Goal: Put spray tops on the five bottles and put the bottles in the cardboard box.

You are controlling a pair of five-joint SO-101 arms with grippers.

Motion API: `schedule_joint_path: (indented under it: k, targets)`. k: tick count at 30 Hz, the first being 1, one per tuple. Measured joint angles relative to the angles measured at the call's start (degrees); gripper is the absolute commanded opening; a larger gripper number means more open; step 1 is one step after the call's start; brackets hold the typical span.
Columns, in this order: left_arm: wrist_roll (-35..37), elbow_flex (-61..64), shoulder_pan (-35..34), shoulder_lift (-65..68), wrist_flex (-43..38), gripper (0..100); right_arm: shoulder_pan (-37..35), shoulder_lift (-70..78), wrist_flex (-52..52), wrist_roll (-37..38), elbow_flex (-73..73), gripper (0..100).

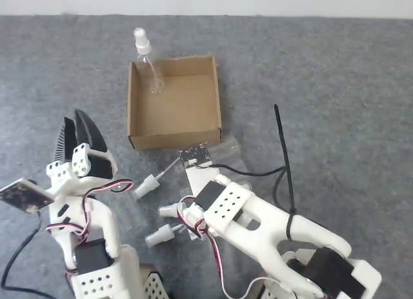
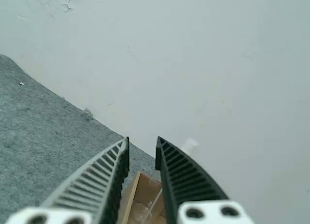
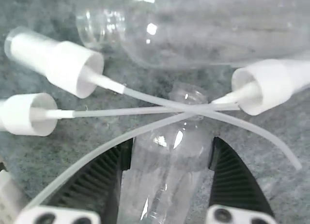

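Just in front of the near wall of the cardboard box [image 1: 174,128], the right gripper [image 3: 172,141] is sitting low over the grey tabletop [image 1: 335,86]. Its jaws are standing open on both sides of an uncapped bottle [image 3: 167,180], which is lying clear and bare-necked between them. Three loose spray tops [image 3: 53,59] are lying around that bottle's neck, on the side toward the box, and their thin dip tubes are crossing over the neck. A second bare bottle [image 3: 218,25] is lying on its side just past them.

Off the box's near-left corner, the left gripper [image 1: 73,117] is pointing up toward the pale wall [image 2: 203,54], its jaws standing slightly apart and holding nothing.

In the box's far-left corner, a capped bottle [image 1: 147,65] is leaning, its white spray top rising above the box's rim.
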Motion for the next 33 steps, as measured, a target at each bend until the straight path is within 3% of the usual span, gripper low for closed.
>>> schedule_joint_path:
  k: [6,11,23,33]
  targets:
    - [0.0,0.0,0.0,0.0,0.0,9,0.5,0.0,0.2,2.8,0.1,3.5]
    - [0.0,0.0,0.0,0.0,0.0,9,1.1,0.5,2.8,5.9,-0.9,3.5]
    - [0.0,0.0,0.0,0.0,0.0,9,0.9,1.4,29.8,12.7,-21.4,3.2]
    - [0.0,0.0,0.0,0.0,0.0,9,0.9,-0.2,35.3,14.5,-29.8,3.1]
